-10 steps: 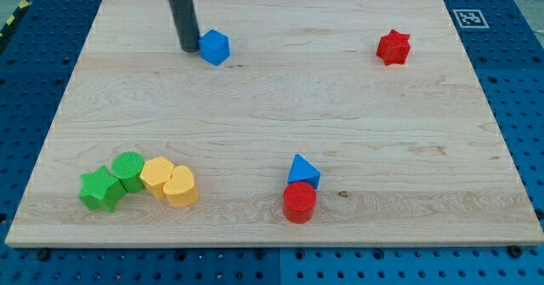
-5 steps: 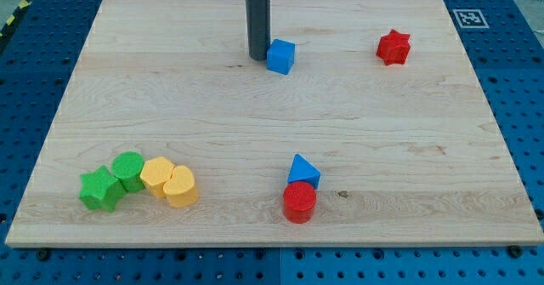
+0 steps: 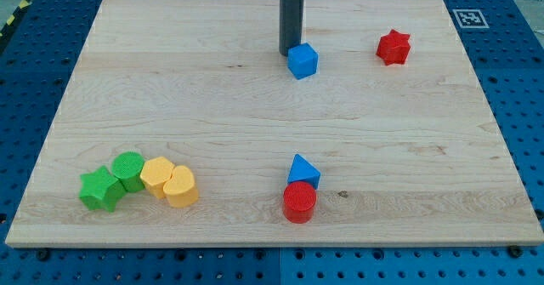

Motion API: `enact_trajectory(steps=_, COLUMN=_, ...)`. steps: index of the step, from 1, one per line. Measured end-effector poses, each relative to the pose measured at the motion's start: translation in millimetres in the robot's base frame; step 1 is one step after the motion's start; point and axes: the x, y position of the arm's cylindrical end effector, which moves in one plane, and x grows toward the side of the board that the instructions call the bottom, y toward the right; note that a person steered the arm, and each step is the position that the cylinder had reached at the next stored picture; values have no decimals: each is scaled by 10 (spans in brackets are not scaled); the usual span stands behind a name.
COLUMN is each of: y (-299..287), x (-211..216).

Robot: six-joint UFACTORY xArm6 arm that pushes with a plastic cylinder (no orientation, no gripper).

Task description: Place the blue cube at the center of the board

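Standing near the view's top, slightly right of middle on the tabletop (image 3: 255, 106), the blue cube (image 3: 303, 60) touches my tip (image 3: 290, 54) at its upper-left. The arm carries no jaws. A red star (image 3: 393, 47) lies well apart, rightward.

Board layout, one moment

My tip (image 3: 290, 54) touches the cube (image 3: 303, 60) from its upper left, near the board's (image 3: 255, 123) top; the star (image 3: 393, 47) sits well right.

A pale wooden board (image 3: 255, 106) lies on a blue perforated table (image 3: 34, 81) under even light.
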Motion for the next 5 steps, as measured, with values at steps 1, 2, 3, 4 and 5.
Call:
enact_trajectory(steps=1, y=217, x=0)
enact_trajectory(steps=2, y=368, x=0)
enact_trajectory(steps=3, y=375, x=14)
enact_trajectory(steps=4, y=375, x=224)
enact_trajectory(steps=5, y=374, x=469)
